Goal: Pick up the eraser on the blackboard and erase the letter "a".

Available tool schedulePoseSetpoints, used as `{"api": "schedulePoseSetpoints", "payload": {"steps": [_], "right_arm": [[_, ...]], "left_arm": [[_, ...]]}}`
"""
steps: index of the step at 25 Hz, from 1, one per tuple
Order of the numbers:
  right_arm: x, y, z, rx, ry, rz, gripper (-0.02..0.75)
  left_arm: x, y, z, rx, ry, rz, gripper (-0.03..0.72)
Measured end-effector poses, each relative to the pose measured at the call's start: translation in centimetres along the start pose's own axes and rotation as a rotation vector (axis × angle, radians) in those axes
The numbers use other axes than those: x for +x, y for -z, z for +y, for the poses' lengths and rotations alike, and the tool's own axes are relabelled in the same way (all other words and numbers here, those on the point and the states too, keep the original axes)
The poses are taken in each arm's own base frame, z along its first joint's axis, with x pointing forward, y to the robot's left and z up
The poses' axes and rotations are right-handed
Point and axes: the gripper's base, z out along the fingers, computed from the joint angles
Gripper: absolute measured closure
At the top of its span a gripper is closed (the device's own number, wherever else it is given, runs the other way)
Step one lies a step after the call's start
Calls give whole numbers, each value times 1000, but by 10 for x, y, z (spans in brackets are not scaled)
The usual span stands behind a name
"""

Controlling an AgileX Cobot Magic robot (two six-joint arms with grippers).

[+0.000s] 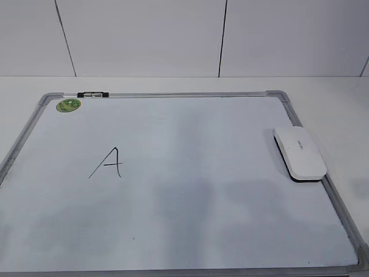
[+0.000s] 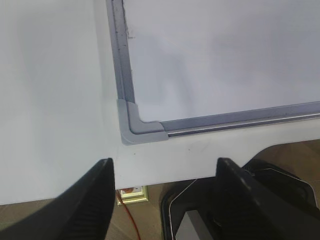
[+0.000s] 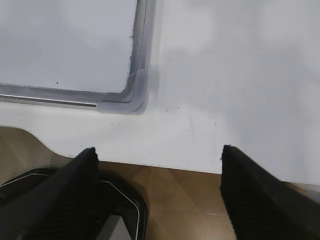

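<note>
At the blackboard's (image 1: 173, 202) right edge, eraser (image 1: 299, 152), well apart from both pincers (image 2: 162, 172) (image 3: 157, 160), each released.

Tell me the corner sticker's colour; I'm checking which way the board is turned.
Green sticker, clearest in the exterior view.

- The blackboard (image 1: 190, 190) runs off the exterior view's bottom and left edges; its near corners are cut off.
- The eraser (image 1: 300, 153) carries grey print too small to read.
- The green sticker (image 1: 68, 105) has markings too small to make out.
- The left gripper (image 2: 164, 172) shows only two dark fingers (image 2: 95, 195), cut by the bottom edge; just ahead of it, only one board corner shows.
- The right gripper (image 3: 159, 160) is likewise cropped.
</note>
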Motion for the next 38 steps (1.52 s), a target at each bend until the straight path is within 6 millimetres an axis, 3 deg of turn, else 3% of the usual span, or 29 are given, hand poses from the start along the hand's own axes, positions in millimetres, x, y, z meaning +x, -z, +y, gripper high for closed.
{"api": "schedulePoseSetpoints", "payload": {"steps": [12, 19, 28, 38], "right_arm": [[0, 0, 0, 0, 0, -2, 148], [12, 15, -3, 36, -52, -119, 148], [42, 41, -2, 115, -133, -373, 148], [50, 45, 0, 118, -132, -428, 149]], "left_arm": [[4, 6, -1, -3, -6, -46, 236], [25, 32, -5, -21, -26, -234, 236], [66, 61, -12, -84, -26, -544, 236], [68, 62, -13, -87, -21, -554, 236]]}}
